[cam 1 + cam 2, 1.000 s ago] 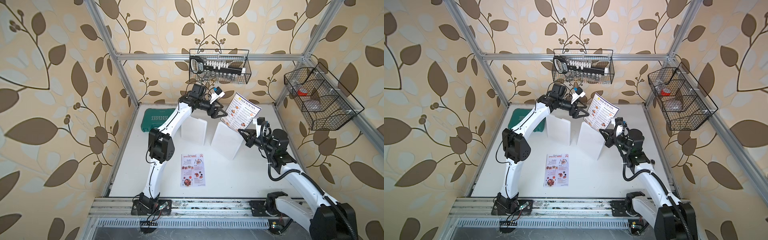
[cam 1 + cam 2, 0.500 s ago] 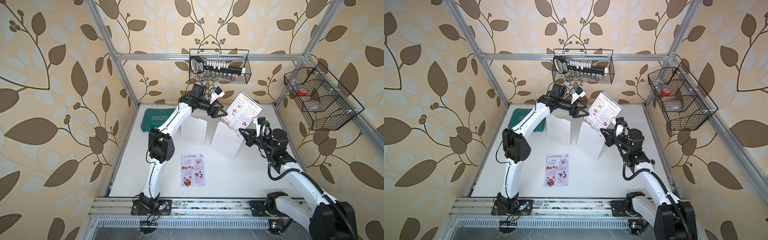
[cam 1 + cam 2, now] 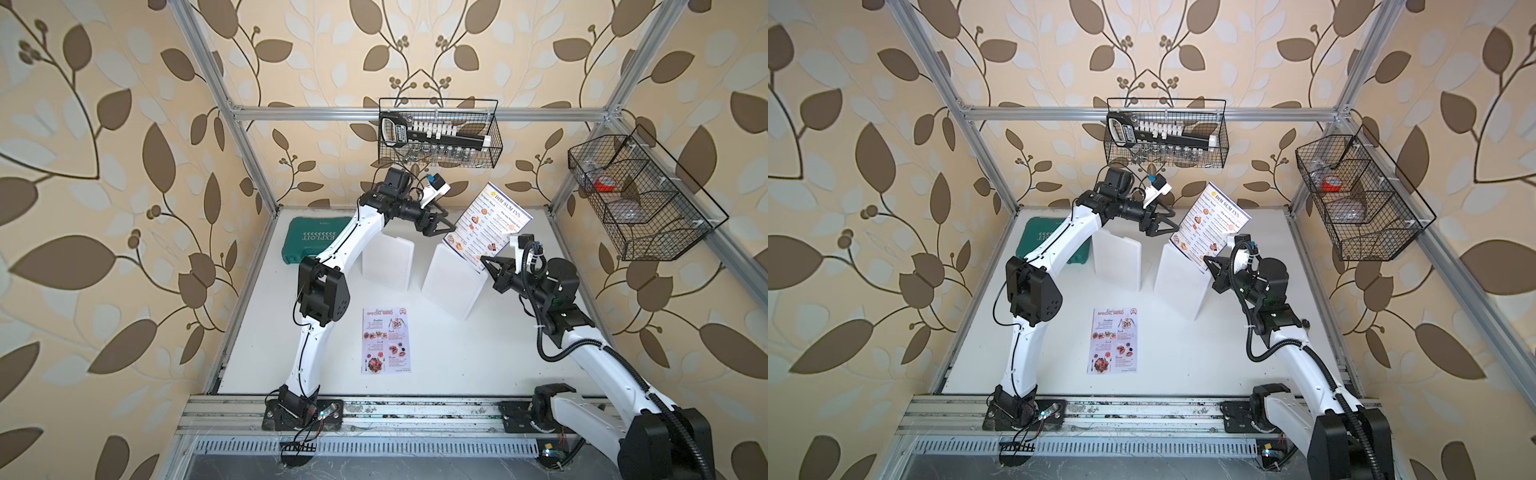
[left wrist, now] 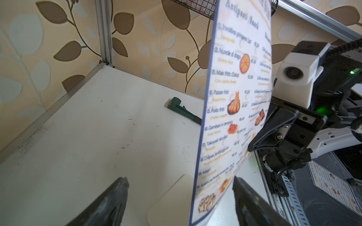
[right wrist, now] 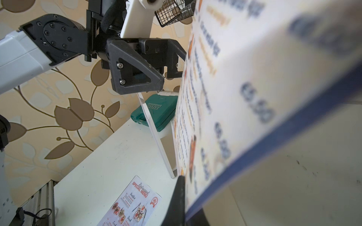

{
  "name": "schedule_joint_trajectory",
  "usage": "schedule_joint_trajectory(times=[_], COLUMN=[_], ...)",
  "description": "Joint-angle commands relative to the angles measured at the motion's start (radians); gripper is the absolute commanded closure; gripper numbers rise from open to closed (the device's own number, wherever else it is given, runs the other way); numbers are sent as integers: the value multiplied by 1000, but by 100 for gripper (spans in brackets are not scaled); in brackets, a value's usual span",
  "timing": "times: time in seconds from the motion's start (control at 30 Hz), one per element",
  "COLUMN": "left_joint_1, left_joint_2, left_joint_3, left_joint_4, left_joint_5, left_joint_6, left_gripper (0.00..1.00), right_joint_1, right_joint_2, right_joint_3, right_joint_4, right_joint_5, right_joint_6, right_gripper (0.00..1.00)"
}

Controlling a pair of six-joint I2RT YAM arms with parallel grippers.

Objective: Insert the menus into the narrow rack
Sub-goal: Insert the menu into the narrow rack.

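Note:
The navy-bordered Dim Sum Inn menu (image 3: pixel 487 226) (image 3: pixel 1210 226) stands upright in the air above the rack. My right gripper (image 3: pixel 484 259) (image 3: pixel 1206 259) (image 5: pixel 183 195) is shut on its near lower corner. My left gripper (image 3: pixel 440 226) (image 3: pixel 1165 226) (image 4: pixel 180 182) is open, and the menu's (image 4: pixel 231 109) far edge lies between its fingers without touching them. The rack's white upright panels (image 3: pixel 453 282) (image 3: pixel 388 259) (image 3: pixel 1179 282) stand below. The Special Menu (image 3: pixel 386 340) (image 3: pixel 1114 340) (image 5: pixel 133 203) lies flat on the table (image 3: pixel 457 365).
A green tool case (image 3: pixel 316 239) (image 5: pixel 156 111) lies at the back left behind the left arm. Wire baskets hang on the back wall (image 3: pixel 438 133) and the right wall (image 3: pixel 640 195). A green hand tool (image 4: pixel 182 110) lies near the right wall.
The right gripper has shifted the Dim Sum Inn menu slightly away from the left gripper. The left jaws have narrowed a little. The Special Menu has not moved.

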Motion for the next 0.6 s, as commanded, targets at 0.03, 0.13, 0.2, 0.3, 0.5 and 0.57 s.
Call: schedule_joint_trajectory(times=[0.03, 0.13, 0.2, 0.3, 0.5, 0.57], left_joint_1=[-14, -14, -14, -13, -14, -14], left_joint_2=[-7, -8, -7, -5, 15, 30], left_joint_3=[26, 26, 26, 24, 49, 74], left_joint_4=[24, 19, 16, 15, 19, 3], left_joint_5=[34, 39, 40, 28, -44, -50], left_joint_6=[-4, -4, -4, -3, -35, -36], left_gripper=[15, 15, 15, 14, 2, 1], right_joint_1=[-7, -8, -8, -9, -8, -9], right_joint_2=[-14, -15, -16, -15, -13, -14], right_joint_3=[-14, -14, -17, -18, -19, -21], right_joint_4=[-18, -18, -19, -21, -18, -17], right_joint_5=[9, 3, -2, -4, -10, -10], right_joint_6=[4, 5, 4, 5, 4, 4], right_gripper=[100, 100, 100, 100, 100, 100])
